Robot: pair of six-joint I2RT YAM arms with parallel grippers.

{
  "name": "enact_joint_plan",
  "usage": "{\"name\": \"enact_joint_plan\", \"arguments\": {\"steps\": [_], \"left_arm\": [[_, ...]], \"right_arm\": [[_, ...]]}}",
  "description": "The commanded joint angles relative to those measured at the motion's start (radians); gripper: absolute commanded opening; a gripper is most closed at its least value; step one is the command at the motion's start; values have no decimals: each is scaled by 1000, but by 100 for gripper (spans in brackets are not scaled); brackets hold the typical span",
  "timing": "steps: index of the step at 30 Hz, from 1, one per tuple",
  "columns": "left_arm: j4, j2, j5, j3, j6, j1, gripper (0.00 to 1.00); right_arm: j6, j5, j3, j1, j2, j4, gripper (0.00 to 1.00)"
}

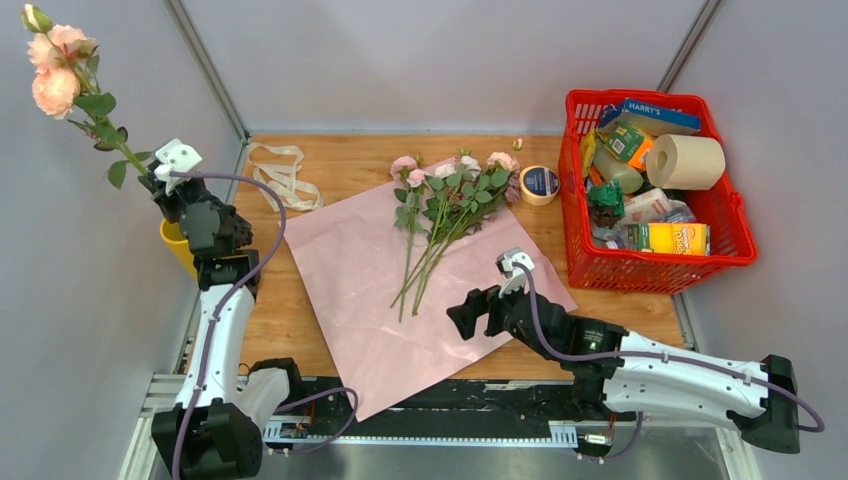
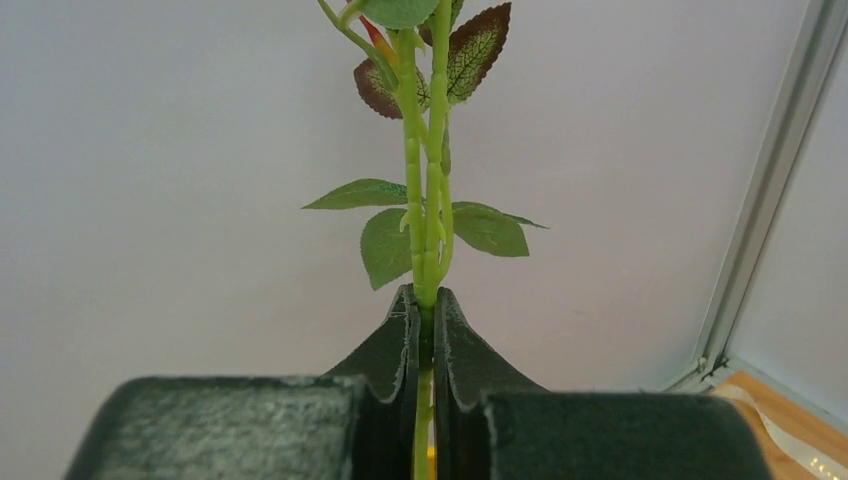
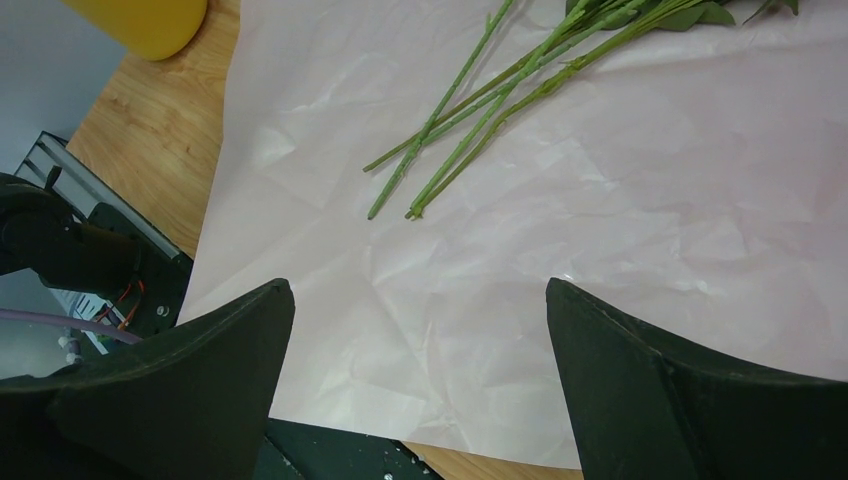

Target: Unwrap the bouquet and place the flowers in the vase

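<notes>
The flowers [image 1: 440,200] are lying in a loose bunch on the opened wrapping paper [image 1: 340,270], toward the far middle of the desk [image 1: 340,155]. Their blossoms are pointing to the far edge and their stems to the near edge. The ribbon [image 1: 283,175] is lying apart near the far left corner, so I judge the unwrapping done and the moving of flowers to be the step in hand. The left tool [image 1: 160,172] is holding the held roses [image 1: 58,65] high above the left edge. The yellow vase [image 1: 176,245] is standing just below that arm and is half hidden by it. The right tool [image 1: 478,312] is hovering over the near right part of the paper, and the red basket [image 1: 650,268] is sitting at the right edge.

In the left wrist view, the left tool [image 2: 425,310] is pinching the green stems of the held roses [image 2: 425,200] between nearly closed jaws, and the stems are standing upright.

In the right wrist view, the right tool [image 3: 418,290] is spreading its jaws wide and gripping nothing. It is looking down on the paper [image 3: 620,220] and the cut ends of the flowers [image 3: 470,130], which are lying near it but not touching it. The vase [image 3: 140,20] is showing at the corner.

The next move, as I judge it, is calling for lowering the stem ends straight into the vase mouth before letting go.
</notes>
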Motion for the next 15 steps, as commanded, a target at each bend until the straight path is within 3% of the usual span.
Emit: {"name": "enact_joint_plan", "arguments": {"steps": [1,6,8,15], "left_arm": [[-97,-21,-44,-17,-98,9,11],[-227,-67,38,-13,-170,9,45],[-308,-76,45,12,-216,9,53],[-704,-148,162,154,-539,9,56]], "right_arm": [[-11,-33,70,5,43,0,100],[4,-40,90,5,86,2,100],[15,-42,93,5,102,5,100],[67,-21,124,5,178,7,100]]}}
